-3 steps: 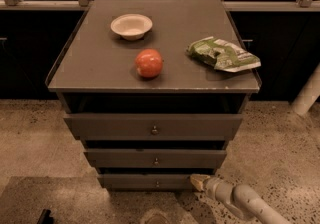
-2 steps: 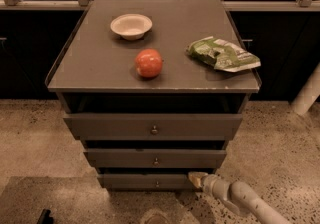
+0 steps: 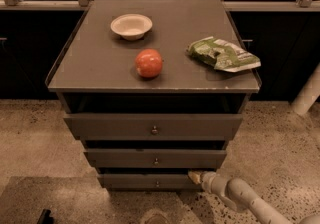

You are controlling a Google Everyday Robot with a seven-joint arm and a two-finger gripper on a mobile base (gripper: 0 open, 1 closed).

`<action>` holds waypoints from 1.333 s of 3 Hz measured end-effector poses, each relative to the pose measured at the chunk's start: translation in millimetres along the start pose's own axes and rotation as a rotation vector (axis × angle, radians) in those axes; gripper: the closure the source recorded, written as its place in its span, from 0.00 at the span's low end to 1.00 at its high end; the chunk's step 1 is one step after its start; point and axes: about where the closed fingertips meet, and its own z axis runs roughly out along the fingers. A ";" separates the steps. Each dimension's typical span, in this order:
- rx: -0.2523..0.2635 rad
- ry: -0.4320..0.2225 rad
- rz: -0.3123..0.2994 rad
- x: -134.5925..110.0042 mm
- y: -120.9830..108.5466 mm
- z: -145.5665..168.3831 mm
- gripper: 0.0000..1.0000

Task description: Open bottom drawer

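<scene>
The bottom drawer (image 3: pixel 145 181) is the lowest and narrowest of three dark grey fronts, with a tiny round knob (image 3: pixel 157 184) at its centre. Its front stands flush, below the mid-sized front (image 3: pixel 155 158) and the widest top front (image 3: pixel 152 126). My gripper (image 3: pixel 194 176) comes in from the lower right on a pale arm (image 3: pixel 240 197). Its tip sits at the bottom drawer's upper right corner, right of the knob.
On the cabinet top (image 3: pixel 90 63) lie a white bowl (image 3: pixel 131 26), a red apple (image 3: pixel 149 63) and a green snack bag (image 3: pixel 223 54). A white post (image 3: pixel 308 93) stands at the right. Speckled floor (image 3: pixel 35 143) surrounds the cabinet.
My gripper has crept a little to the left along the bottom drawer's front. The drawers have not moved.
</scene>
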 end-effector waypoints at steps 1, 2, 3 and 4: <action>0.008 0.005 0.012 0.3 -2.1 1.8 1.00; 0.030 0.009 0.034 -0.2 -6.7 7.7 1.00; 0.030 0.010 0.034 -0.2 -6.7 7.8 1.00; 0.030 0.105 0.035 8.4 -5.7 10.7 1.00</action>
